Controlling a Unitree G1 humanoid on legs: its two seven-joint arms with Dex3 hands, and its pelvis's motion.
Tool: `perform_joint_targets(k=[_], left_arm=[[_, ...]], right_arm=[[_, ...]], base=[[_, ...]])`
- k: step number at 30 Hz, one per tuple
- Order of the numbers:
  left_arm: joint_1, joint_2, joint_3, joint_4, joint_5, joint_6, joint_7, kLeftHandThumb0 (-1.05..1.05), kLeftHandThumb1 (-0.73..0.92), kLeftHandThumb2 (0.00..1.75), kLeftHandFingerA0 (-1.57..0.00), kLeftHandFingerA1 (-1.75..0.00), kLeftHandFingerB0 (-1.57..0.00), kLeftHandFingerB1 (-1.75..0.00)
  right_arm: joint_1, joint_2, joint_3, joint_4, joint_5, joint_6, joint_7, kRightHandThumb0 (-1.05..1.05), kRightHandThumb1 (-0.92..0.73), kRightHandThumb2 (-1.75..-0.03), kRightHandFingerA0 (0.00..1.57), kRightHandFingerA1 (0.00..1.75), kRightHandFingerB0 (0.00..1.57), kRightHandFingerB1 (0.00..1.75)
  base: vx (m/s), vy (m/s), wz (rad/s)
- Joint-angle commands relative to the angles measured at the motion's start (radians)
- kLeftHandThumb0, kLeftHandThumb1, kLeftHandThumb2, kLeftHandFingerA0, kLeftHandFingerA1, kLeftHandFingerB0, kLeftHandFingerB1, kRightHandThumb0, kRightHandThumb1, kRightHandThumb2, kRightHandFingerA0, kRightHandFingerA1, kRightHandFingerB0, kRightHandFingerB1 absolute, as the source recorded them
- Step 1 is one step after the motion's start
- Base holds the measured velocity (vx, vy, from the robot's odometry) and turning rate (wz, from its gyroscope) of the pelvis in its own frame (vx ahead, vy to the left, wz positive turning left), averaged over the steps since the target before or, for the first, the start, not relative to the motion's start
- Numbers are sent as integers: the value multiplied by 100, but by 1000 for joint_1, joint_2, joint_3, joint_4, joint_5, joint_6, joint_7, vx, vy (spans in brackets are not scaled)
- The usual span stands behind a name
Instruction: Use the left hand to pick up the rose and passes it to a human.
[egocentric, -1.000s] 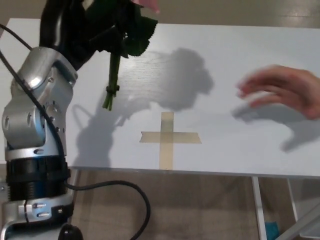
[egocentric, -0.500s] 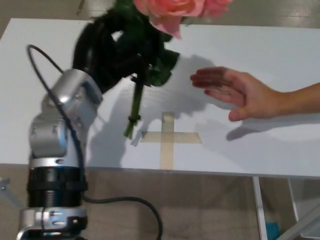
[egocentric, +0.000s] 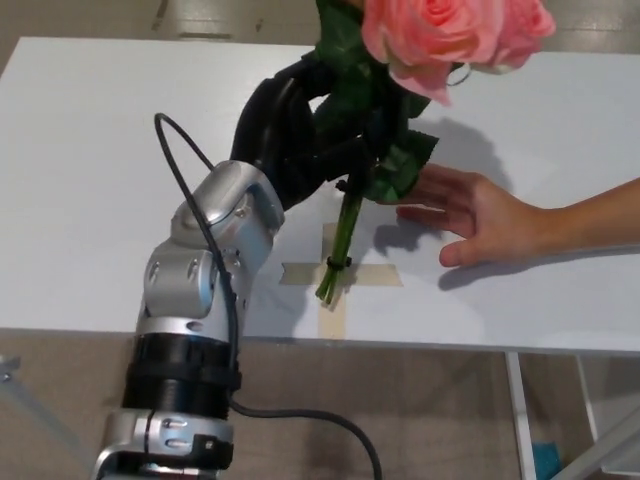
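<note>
Head view: left hand clamped around the rose, held upright above the white table, pink bloom high, stem end hanging over the tape cross. Person's hand flat and open just beside the leaves. No readable writing or labels. Right hand out of frame.
</note>
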Motion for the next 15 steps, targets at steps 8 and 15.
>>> perform_joint_targets(k=[8, 15], left_arm=[[-95, -106, -21, 170, -16, -103, 49, -16, 84, 69, -87, -137, -77, -106], [-120, -167, -50, 267, -26, -145, 67, -15, 83, 69, -85, -135, -77, -105]], right_arm=[[-19, 0, 5, -5, -7, 2, 6, -38, -58, -78, 66, 56, 50, 50], [-27, 0, 6, -7, -8, -3, 7, -29, -67, -60, 75, 46, 54, 39]], base=[[0, 0, 0], [0, 0, 0]])
